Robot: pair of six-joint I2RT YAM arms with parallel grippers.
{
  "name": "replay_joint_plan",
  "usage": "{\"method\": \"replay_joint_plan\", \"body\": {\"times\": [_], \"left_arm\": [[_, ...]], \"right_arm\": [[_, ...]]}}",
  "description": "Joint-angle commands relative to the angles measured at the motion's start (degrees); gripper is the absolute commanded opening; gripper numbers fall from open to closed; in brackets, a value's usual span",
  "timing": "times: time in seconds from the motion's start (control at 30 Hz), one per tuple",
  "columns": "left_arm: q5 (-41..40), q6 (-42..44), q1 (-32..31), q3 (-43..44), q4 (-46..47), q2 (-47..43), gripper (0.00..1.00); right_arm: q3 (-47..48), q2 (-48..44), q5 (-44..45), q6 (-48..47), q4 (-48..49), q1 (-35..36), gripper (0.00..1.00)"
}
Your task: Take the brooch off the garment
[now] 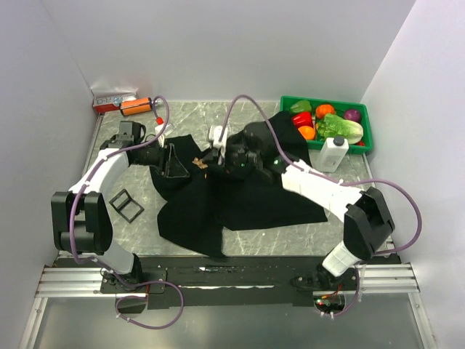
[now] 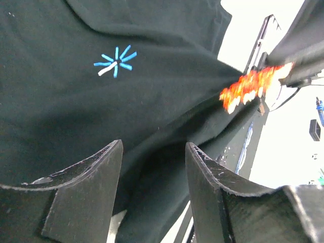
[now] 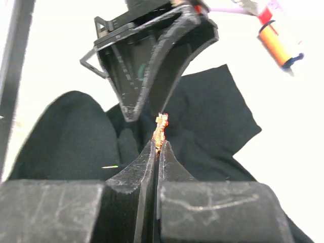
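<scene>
Right end effector (image 3: pixel 157 147) first, from its own wrist camera: both fingers are pressed flat together, and the tiny orange-and-tan brooch (image 3: pixel 160 132) is nipped edge-on right at their tips. Only a sliver of it pokes out above them. Behind it lies the large black soft cloth garment (image 3: pixel 212 121), rumpled and limp.

Over to the left wrist camera. The left end effector (image 2: pixel 154 147) has its fingers standing apart with nothing clamped and only black cloth spread beyond them. The little blue starburst mark (image 2: pixel 115 62) sits up to the left. At upper right the brooch glows orange in the other tool's grip, and a ridge of cloth runs up towards it. It looks as if the ornament is not yet free.

From above, both tools meet nose to nose over the garment's left part, with the brooch between them. The cloth sprawls across the grey marbled surface (image 1: pixel 276 236), apart from the orange cylinder (image 1: pixel 136 106) but reaching right up to the green crate (image 1: pixel 323 99).

My read on handling is that the brooch is featherlight, rigid and easily dropped, so the hold belongs on its body, gripped firmly. The garment is floppy and will likely trail after any pull, so it wants pinning just beside the brooch.
</scene>
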Motion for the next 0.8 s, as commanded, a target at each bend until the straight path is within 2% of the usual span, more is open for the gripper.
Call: {"method": "replay_joint_plan", "body": {"times": [0.0, 0.13, 0.23, 0.33, 0.4, 0.5, 0.53, 0.6, 0.63, 0.67, 0.77], "left_arm": [[2.46, -1.91, 0.13, 0.45, 2.95, -0.11, 0.58], [2.90, -1.82, 0.22, 0.63, 2.60, 0.59, 0.57], [3.70, -1.73, 0.22, 0.10, 2.60, 0.94, 0.57], [3.44, -1.82, 0.22, -0.25, 3.04, 0.77, 0.57], [3.35, -1.99, 0.22, -0.60, 3.39, 0.16, 0.57], [3.26, -2.96, 0.22, -0.43, 4.00, -0.89, 0.56], [3.43, -4.27, 0.22, -0.34, 4.96, -1.51, 0.56], [3.08, -5.33, 0.22, -0.43, 6.89, -4.83, 0.56], [2.65, -5.94, 0.13, -0.51, 8.12, -6.34, 0.57], [1.16, -6.12, 0.13, -0.60, 10.23, -7.66, 0.58], [-1.65, -6.74, 0.13, -0.25, 13.49, -11.53, 0.62]], "right_arm": [[-3.42, -3.51, 8.22, -4.99, 16.19, 2.47, 0.00], [-4.03, -2.54, 9.37, -12.54, 18.67, 2.91, 0.00], [-5.78, -2.37, 10.15, -25.69, 18.75, 3.00, 0.00], [-6.58, -1.75, 11.30, -31.43, 19.98, 2.65, 0.00], [-7.02, -1.49, 12.44, -31.19, 22.78, 2.21, 0.00], [-4.22, -1.40, 15.95, -25.24, 24.30, 0.98, 0.00], [-2.64, -1.66, 18.05, -18.25, 23.60, 0.37, 0.00], [5.78, -1.40, 18.16, -8.56, 13.70, -1.74, 0.00], [9.47, -0.27, 16.16, 1.32, 7.39, -4.71, 0.00], [16.03, 0.61, 10.48, 6.03, -1.72, -6.22, 0.00], [20.14, 2.55, -1.65, 21.33, -9.27, -11.58, 0.00]]}}
